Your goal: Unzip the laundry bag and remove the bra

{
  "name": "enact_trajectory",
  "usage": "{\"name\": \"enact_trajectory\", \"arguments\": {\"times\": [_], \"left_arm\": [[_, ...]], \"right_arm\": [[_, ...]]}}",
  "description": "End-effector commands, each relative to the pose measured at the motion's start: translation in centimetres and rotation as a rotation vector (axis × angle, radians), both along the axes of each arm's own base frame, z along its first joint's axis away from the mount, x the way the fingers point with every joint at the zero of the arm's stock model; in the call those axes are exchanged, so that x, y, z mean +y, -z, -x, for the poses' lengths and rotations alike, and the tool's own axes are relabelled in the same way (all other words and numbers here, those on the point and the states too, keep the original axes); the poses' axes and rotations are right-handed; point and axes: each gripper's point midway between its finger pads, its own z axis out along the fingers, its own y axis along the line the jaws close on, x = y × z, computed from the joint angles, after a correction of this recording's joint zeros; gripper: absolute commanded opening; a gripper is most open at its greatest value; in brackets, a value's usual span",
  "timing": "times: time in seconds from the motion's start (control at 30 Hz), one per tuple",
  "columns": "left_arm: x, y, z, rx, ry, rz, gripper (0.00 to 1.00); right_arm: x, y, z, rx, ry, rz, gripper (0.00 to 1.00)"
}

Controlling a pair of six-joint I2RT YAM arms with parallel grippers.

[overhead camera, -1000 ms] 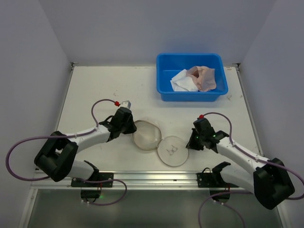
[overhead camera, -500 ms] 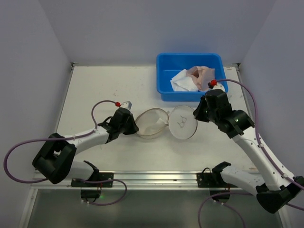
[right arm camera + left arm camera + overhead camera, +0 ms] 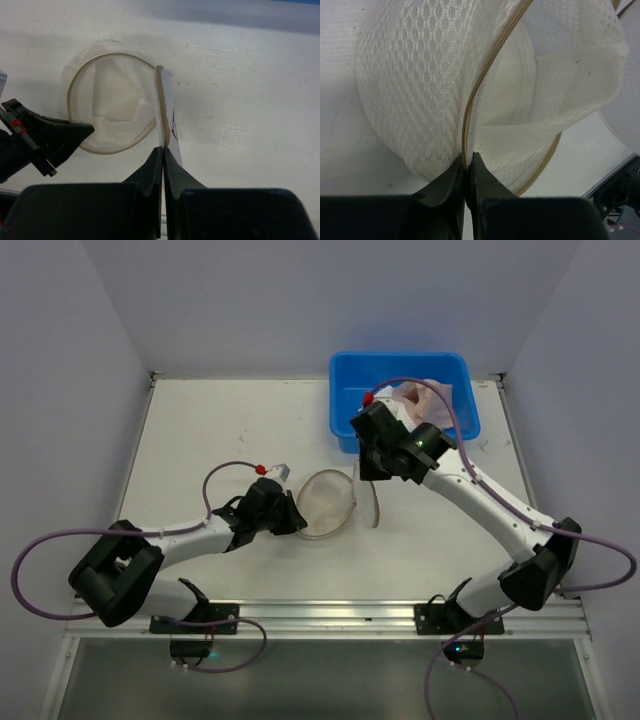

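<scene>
The laundry bag lies unzipped in the middle of the bench, with its mouth open. The left arm stretches low over the bench from the left. The left claw is pressed together on the bag's rim, right at the tan zipper band. The right arm bends at the elbow and reaches back to the left. The right claw points down and pinches the round lid, which stands on its edge. The blue tub sits behind with cloth inside.
</scene>
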Motion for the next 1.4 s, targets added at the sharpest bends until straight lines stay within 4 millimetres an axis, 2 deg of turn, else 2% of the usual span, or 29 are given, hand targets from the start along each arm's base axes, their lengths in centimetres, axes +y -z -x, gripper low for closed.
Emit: {"name": "enact_trajectory", "arguments": {"times": [0.0,0.03,0.1,0.2,0.3,0.4,0.43,0.47,0.5,0.57,0.63,0.67,0.8,0.83,0.97,1.0,1.1,1.13,1.17,1.2,1.3,1.37], "left_arm": [[-1.3,-1.8,-0.9,-0.040,0.002,0.062,0.10],[-1.3,-1.6,-0.8,-0.036,0.000,0.061,0.10],[-1.5,-1.6,-0.7,-0.033,0.007,0.069,0.10],[-1.6,-1.5,-0.5,-0.028,0.007,0.081,0.10],[-1.5,-1.6,-0.4,-0.031,0.003,0.084,0.10],[-1.2,-1.8,-0.3,-0.038,-0.005,0.084,0.10],[-1.2,-2.0,-0.3,-0.042,-0.008,0.087,0.11],[-1.1,-2.1,-0.3,-0.046,-0.008,0.087,0.11],[-1.1,-2.2,-0.3,-0.049,-0.009,0.088,0.12],[-1.0,-2.1,-0.3,-0.049,-0.012,0.086,0.12],[-0.8,-2.2,-0.3,-0.052,-0.015,0.085,0.13],[-0.7,-1.9,-0.1,-0.049,-0.017,0.082,0.13],[-0.4,-1.7,0.3,-0.040,-0.020,0.082,0.14],[-0.2,-1.6,0.5,-0.039,-0.023,0.083,0.16],[0.7,-1.7,0.9,-0.045,-0.038,0.072,0.24],[1.2,-1.9,1.1,-0.048,-0.039,0.067,0.36],[2.4,-1.9,1.5,-0.041,-0.049,0.028,0.49],[3.0,-2.2,1.9,-0.045,-0.048,0.012,0.59],[3.4,-2.3,2.0,-0.049,-0.055,0.002,0.63],[3.9,-2.8,2.3,-0.058,-0.060,-0.006,0.71],[4.7,-3.7,3.1,-0.061,-0.059,-0.011,0.82],[5.4,-4.1,3.4,-0.061,-0.070,-0.031,0.83]], "right_arm": [[1.7,-0.7,-0.7,0.001,-0.011,0.013,0.00],[3.0,-1.4,-0.8,-0.006,-0.037,-0.013,0.00],[5.5,-1.0,-1.0,0.028,-0.089,-0.063,0.00],[9.1,-1.5,-1.4,0.048,-0.158,-0.184,0.00],[11.8,-1.0,-1.9,0.079,-0.199,-0.237,0.00],[14.8,0.1,-1.9,0.122,-0.258,-0.314,0.00],[15.6,1.1,-1.6,0.154,-0.280,-0.338,0.00],[16.7,1.5,-2.0,0.146,-0.295,-0.372,0.00],[17.0,2.8,-1.8,0.170,-0.293,-0.383,0.00],[18.6,3.3,-2.1,0.168,-0.317,-0.449,0.00],[19.2,4.8,-2.0,0.189,-0.312,-0.473,0.00],[20.0,4.7,-2.3,0.176,-0.334,-0.511,0.00],[21.4,8.1,-2.6,0.213,-0.348,-0.529,0.00],[21.4,9.3,-2.4,0.234,-0.344,-0.526,0.00],[22.2,11.7,-2.4,0.255,-0.346,-0.560,0.00],[22.1,12.9,-2.2,0.273,-0.339,-0.557,0.01],[22.1,14.0,-2.5,0.265,-0.324,-0.554,0.02],[22.0,14.8,-2.6,0.271,-0.318,-0.542,0.02],[22.0,15.1,-2.7,0.273,-0.316,-0.538,0.02],[22.1,15.4,-2.6,0.276,-0.317,-0.535,0.03],[22.3,16.4,-2.7,0.289,-0.315,-0.539,0.07],[22.5,16.8,-2.4,0.301,-0.320,-0.550,0.13]]}}
